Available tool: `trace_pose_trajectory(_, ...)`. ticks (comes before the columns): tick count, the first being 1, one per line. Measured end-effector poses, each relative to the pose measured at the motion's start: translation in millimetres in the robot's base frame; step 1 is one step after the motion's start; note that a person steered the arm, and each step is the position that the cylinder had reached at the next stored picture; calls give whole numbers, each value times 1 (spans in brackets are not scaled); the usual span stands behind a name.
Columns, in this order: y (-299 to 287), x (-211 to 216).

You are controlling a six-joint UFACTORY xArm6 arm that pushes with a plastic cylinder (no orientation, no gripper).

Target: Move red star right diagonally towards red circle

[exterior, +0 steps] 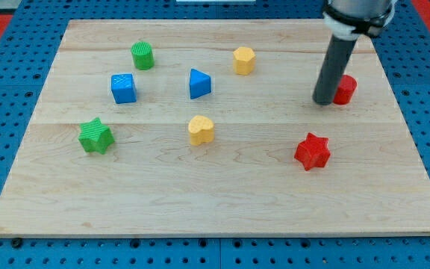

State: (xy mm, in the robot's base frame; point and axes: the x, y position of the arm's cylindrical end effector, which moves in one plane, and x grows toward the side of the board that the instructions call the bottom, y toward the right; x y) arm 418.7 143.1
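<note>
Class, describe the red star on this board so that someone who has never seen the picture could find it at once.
Start at the wooden board and go to its half on the view's right. There, nearer the view's bottom edge than any other block, sits the red star, below my tip and the red circle. It is the only red block with points; the other star is green and far left.

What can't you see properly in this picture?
- Red circle, camera view: its left part is hidden behind my rod, so whether my tip touches it cannot be told.
- My arm, camera view: cut off by the view's top edge; only the rod and a bit of the mount show.
- Red star: fully visible, below my tip, apart from it.
</note>
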Motion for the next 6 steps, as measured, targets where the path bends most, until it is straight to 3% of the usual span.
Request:
trace_pose_trajectory(1, -8, 75)
trace_pose_trajectory(2, 44, 114)
trace_pose_trajectory(4, 36, 194)
trace_pose_trajectory(5, -11, 178)
trace_pose_trajectory(6, -3, 147)
